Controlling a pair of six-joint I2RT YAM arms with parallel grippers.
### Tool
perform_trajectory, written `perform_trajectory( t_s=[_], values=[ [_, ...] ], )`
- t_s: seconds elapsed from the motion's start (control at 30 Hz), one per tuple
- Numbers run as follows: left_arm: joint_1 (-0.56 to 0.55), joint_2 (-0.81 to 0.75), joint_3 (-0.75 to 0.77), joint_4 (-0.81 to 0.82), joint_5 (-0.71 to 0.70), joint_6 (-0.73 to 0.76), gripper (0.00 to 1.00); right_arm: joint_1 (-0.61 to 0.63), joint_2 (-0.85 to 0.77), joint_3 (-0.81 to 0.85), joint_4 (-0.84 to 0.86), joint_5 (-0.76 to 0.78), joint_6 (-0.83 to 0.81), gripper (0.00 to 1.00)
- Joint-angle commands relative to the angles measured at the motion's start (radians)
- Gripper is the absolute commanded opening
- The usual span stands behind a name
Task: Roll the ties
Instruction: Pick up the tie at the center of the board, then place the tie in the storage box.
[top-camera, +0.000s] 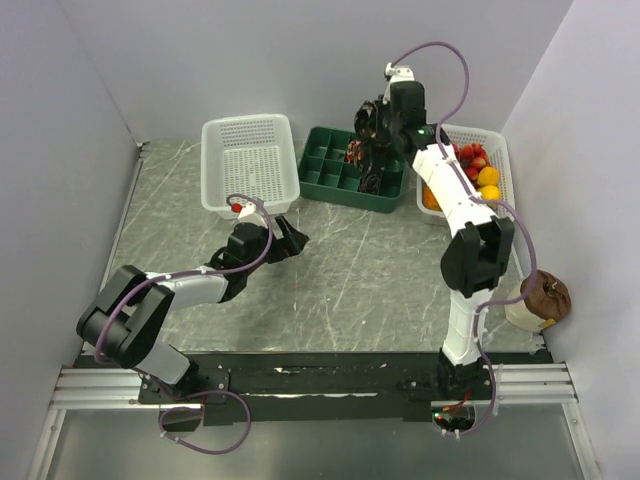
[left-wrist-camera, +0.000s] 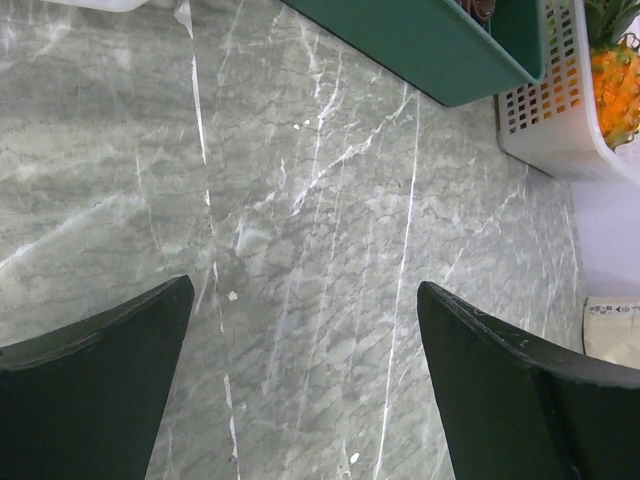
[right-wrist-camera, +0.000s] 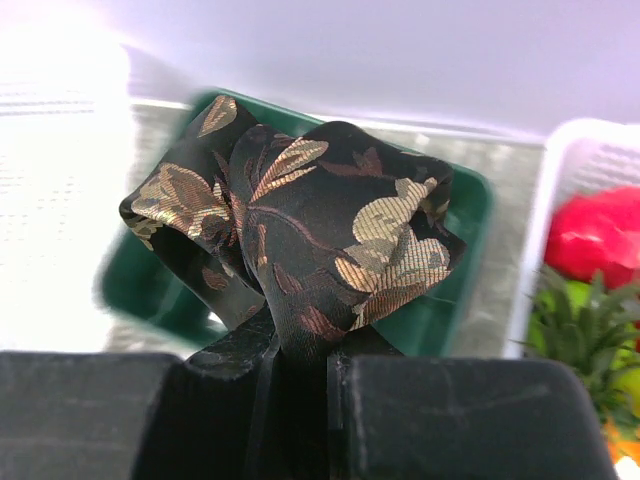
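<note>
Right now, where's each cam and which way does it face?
Top: above and behind the bases, looking down on the table; both arms show.
Left wrist: faces down at bare table; open left pincer frames it.
Right wrist: looks out past the right pincer, shut on the tie.
Shared: all three show the green tray and fruit basket.

Left jaws apart, right jaws clamped
</note>
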Motion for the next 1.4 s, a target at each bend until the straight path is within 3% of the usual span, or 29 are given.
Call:
perform_trajectory(
  t_s=[0.0,0.43,0.73,1.0,1.37],
  values=[
    [0.0,-0.016,0.032,0.016,0.014,0.028,0.99,-0.025,0.075,0.055,-0.093,0.14,-0.024,0.0],
    [0.0,-0.027,0.018,0.025,0.02,0.032,0.96,-0.029,0.188,0.028,-0.074,0.452,0.009,0.0],
    [0.0,0.01,0.064,0.038,0.068,0.035,0.96,0.033,0.246,-0.024,-0.01,0.613,-0.114,0.0],
    [0.0,0.004,0.075,0.039,0.076,0.043,0.96,0.073,0.342,0.031,-0.051,0.654,-0.191,0.0],
    [0.0,0.036,0.148,0.015,0.097,0.066,0.96,0.064,0.435,0.146,-0.327,0.522,-0.136,0.0]
  ],
)
